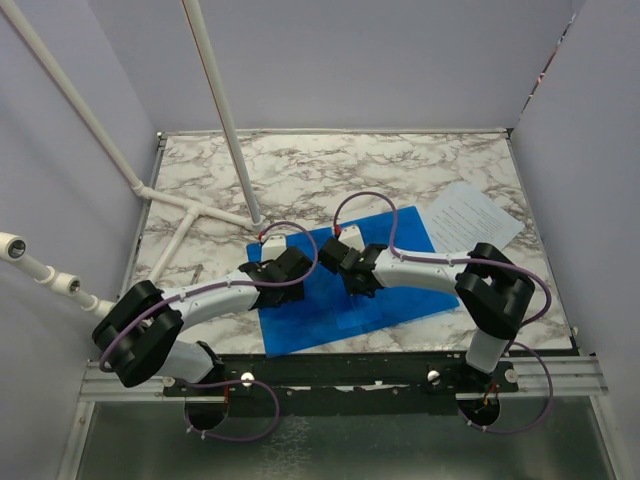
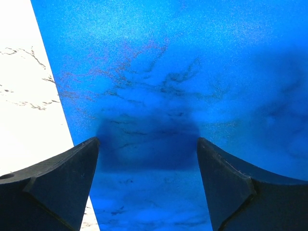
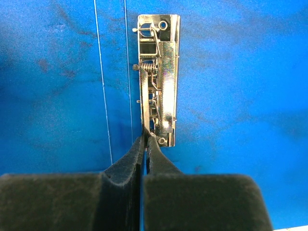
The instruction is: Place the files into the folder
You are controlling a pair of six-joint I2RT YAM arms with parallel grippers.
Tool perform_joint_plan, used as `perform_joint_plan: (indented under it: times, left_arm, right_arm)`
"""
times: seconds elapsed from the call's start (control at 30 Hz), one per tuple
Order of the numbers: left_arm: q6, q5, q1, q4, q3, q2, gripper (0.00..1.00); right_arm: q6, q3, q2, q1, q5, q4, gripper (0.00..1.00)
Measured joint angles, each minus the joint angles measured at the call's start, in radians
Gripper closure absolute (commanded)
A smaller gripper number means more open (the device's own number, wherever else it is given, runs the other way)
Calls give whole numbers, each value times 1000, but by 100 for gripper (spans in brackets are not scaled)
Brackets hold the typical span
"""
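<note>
Files [image 1: 478, 215] lie just beside folder [image 1: 310, 320] right edge.

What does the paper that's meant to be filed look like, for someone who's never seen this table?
On the marble-patterned table, the open blue folder lies near the front edge. The files lie beyond its far right corner: a white sheet set at an angle. Unlike the white pipes on the left, it is flat and covered in lines of small print.
</note>
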Motion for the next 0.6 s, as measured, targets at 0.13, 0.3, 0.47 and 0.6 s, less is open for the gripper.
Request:
perform_joint_plan:
  times: [0.13,0.3,0.47,0.6]
  left_arm:
    - [-3,-7,-7,-13,20,26,17]
    - [-17,-14,-12,-15,37,47,18]
    - [-32,-25,-21,-23,42,63,18]
    - [-54,-38,-32,-30,56,79,18]
  right_arm:
    - [5,-12,-7,0,1,13,100]
    - [12,-28,-17,0,5,30,100]
    - [23,-32,-18,-1,23,32,100]
    - [34,-33,-15,-3,35,37,100]
